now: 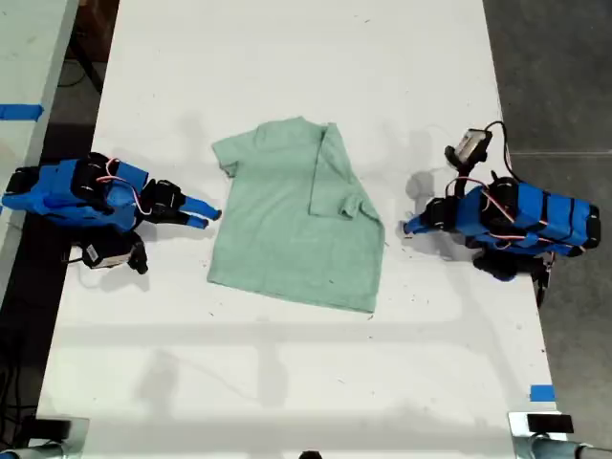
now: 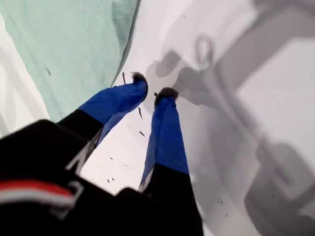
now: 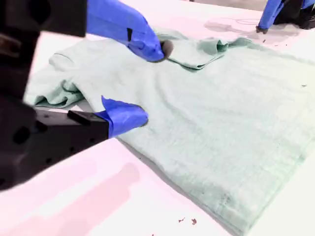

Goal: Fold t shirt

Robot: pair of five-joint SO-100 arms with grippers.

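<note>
The pale mint-green t shirt [image 1: 287, 234] lies flat in the middle of the white table [image 1: 287, 57]. Its sleeve on the exterior view's right is folded inward over the body [image 1: 335, 182]. My second gripper [image 1: 204, 214] is on the exterior view's left, part open at the shirt's edge [image 3: 142, 81]. Both its fingers [image 3: 125, 115] are raised by the shirt's side edge. My first gripper [image 1: 409, 228] is on the exterior view's right. It rests on bare table just off the shirt [image 2: 74, 44], its tips nearly together [image 2: 153, 88] with nothing between them.
Blue tape marks [image 1: 541, 392] sit near the table's front corner on the exterior view's right. Another table with blue tape [image 1: 19, 111] stands beyond a dark gap on the exterior view's left. Cables and a small camera [image 1: 470, 145] rise off the first arm.
</note>
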